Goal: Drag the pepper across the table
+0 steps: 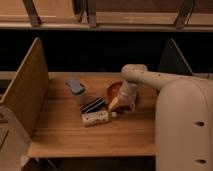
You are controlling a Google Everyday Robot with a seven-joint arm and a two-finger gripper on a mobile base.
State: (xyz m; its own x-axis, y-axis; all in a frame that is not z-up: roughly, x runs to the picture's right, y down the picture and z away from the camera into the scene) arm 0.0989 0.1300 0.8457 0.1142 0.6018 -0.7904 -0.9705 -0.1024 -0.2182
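Observation:
The light wooden table (65, 132) has upright side panels left and right. My arm reaches in from the right, and my gripper (120, 105) points down at the table's middle, just in front of the round orange-red bowl (113, 88). Its jaws stand open, one pale finger (114, 103) showing on the left. The pepper is hidden; I cannot make it out beneath or beside the gripper.
A black-and-white striped oblong (93, 105) and a pale speckled bottle (95, 118) lie just left of the gripper. A grey-blue object (76, 87) sits further back left. My white body (182, 130) fills the right foreground.

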